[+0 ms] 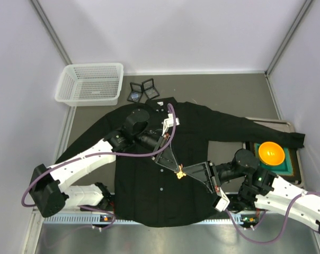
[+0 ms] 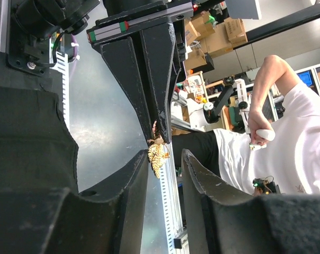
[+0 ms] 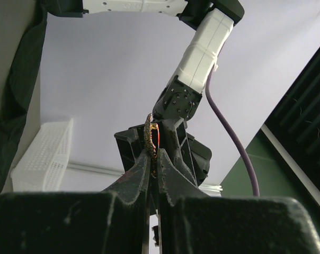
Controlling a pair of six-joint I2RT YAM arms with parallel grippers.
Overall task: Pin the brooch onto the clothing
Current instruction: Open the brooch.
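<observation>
While the black shirt (image 1: 144,196) lies spread flat on the surface (image 1: 229,90), nothing's pinned on it yet, far as I can see. The left fingers (image 2: 131,196) are partly open, tips right up at the brooch (image 1: 179,172), which sits over the shirt front by the button row. The right fingers (image 3: 136,174) are pinched tight on it. So pickup's done. Getting the pin through the fabric is what's left.
</observation>
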